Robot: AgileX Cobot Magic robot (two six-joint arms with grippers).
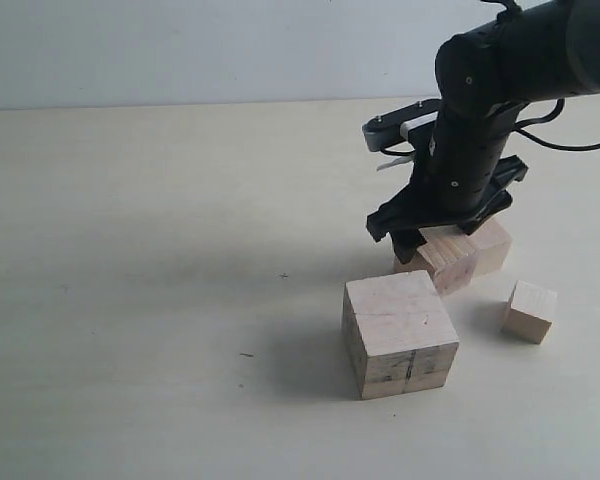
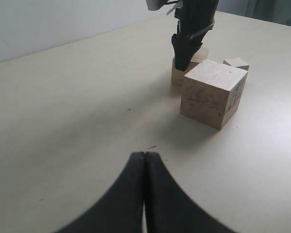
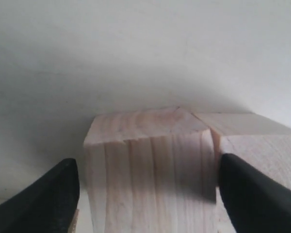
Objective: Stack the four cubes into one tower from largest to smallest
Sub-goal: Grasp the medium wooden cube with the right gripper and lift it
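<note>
Right gripper (image 3: 145,206) spread astride pale cube (image 3: 148,145); seamed largest cube (image 1: 398,333) nearby

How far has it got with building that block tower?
Nothing is stacked yet; everything sits on the table. The largest cube stands alone, ready as base. The right tool straddles a middle cube, not lifted. That cube, the other middle cube and the smallest cube remain to stack.

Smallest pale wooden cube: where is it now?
Exterior view, right side: the smallest pale wooden cube sits apart, right of the largest dark-seamed wooden cube and in front of the two middle cubes.
</note>
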